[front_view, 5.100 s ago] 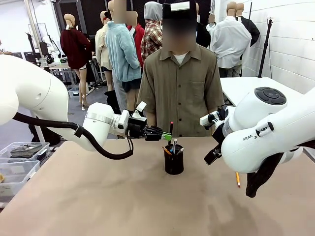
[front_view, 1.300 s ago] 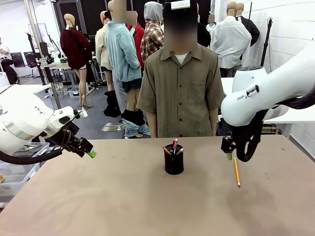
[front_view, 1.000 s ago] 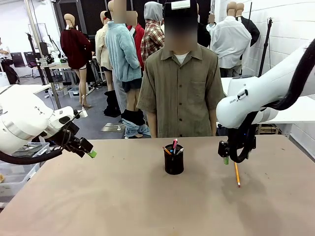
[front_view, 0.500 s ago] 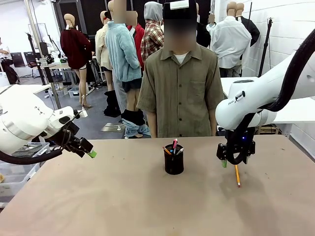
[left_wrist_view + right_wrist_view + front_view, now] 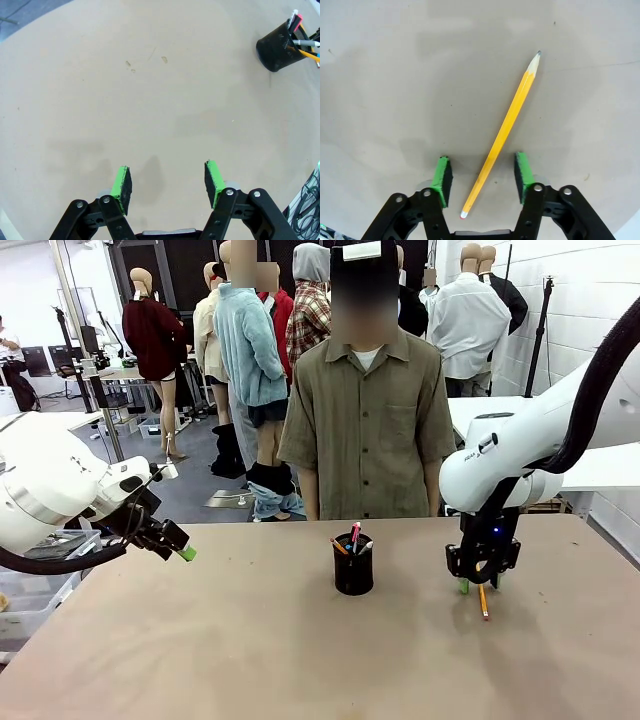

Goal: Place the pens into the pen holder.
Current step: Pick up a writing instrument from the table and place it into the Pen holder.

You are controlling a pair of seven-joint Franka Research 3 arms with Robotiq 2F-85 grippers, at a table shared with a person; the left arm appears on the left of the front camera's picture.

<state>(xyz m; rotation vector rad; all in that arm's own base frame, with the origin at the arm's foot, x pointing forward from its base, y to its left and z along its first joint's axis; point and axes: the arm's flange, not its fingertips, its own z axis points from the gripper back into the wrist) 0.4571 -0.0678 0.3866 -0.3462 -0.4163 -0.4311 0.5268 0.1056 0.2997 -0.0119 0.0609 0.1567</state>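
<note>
While our right end effector [image 5: 482,179] straddles the yellow pencil [image 5: 503,131] with spread fingers on the bench [image 5: 300,660], our left end effector [image 5: 169,186] hangs open, empty, left of the pen holder [image 5: 353,564].

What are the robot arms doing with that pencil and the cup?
The robots are putting pens into the small black wire-mesh cup in the middle of the table. A few pens already stand in it. The right gripper is down low over the yellow-orange pencil lying flat on the tan table, its green fingers open on either side, not squeezing yet. The left gripper is open and empty, off at the table's left side. A person in an olive shirt stands behind the table.
</note>
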